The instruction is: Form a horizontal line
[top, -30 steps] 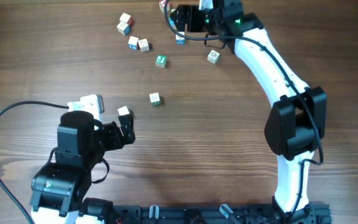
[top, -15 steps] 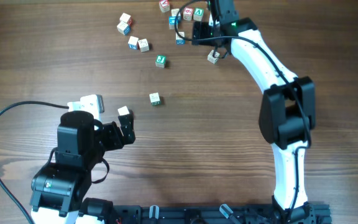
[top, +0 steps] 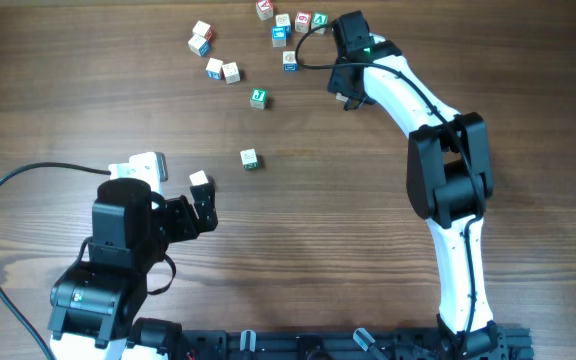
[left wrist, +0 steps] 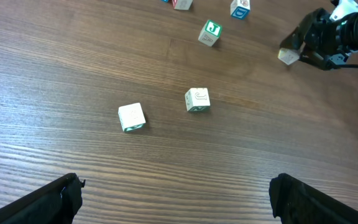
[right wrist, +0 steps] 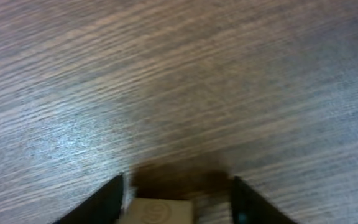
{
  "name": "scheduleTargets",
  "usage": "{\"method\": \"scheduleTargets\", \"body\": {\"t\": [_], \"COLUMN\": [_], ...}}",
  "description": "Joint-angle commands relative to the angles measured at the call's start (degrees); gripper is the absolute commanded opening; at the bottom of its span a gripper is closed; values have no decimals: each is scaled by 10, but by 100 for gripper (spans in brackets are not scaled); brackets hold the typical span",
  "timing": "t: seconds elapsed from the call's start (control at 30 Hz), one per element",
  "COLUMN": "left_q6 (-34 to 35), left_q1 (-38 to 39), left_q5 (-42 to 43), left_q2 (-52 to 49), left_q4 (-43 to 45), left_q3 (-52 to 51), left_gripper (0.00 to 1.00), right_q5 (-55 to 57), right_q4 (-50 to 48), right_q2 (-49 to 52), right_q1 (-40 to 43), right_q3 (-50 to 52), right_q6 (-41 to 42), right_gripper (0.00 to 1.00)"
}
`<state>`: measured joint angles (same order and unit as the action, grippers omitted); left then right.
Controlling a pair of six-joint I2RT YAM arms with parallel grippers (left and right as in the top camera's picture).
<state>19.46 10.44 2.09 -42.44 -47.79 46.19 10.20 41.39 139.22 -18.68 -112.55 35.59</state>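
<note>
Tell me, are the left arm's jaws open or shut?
Open. In the left wrist view its fingers sit at opposite bottom corners, with only bare table between them, holding nothing.

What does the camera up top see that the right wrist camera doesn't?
Only the top camera shows the whole left arm and right arm, the left end effector standing open, and lots of little blocks scattered about, most of them near the far edge. Only the right wrist camera shows one pale block up close, sitting between the two fingers; from above, the arm hides it. Both show the brown wooden table and the right end effector.
</note>
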Motion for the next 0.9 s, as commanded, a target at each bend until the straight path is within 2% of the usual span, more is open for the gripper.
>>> {"method": "scheduleTargets", "body": {"t": [0.0,0.07,0.13,0.2,0.3,0.43,0.57,0.73,0.87], "left_q6": [5,5,5,5,5,5,5,5,5], "left_q1": [-1,-1,-1,-1,-1,-1,-1,-1,-1], "left_q5": [7,7,7,7,7,7,7,7,7], "left_q2": [2,2,2,2,2,2,2,2,2], "left_q4": [1,1,1,1,1,1,1,1,1], "left_q3": [2,2,2,2,2,2,2,2,2], "left_gripper": [100,100,100,100,100,100,100,100,100], "right_q5": [-57,-101,-128,-154,-229,-330,-338,-330,-304], "right_q4": [9,12,23,46,94,155,194,162,111], "right_q2": [8,5,0,-10,-30,-48,-50,-48,-47], "right_q1": [-1,-1,-1,-1,-1,-7,-25,-69,-103], "right_q3": [-1,-1,-1,-1,-1,-1,2,36,65], "right_q6": [9,-19,-28,-28,-29,-80,-125,-171,-176], "right_gripper": [38,30,18,11,7,5,5,5,6]}}
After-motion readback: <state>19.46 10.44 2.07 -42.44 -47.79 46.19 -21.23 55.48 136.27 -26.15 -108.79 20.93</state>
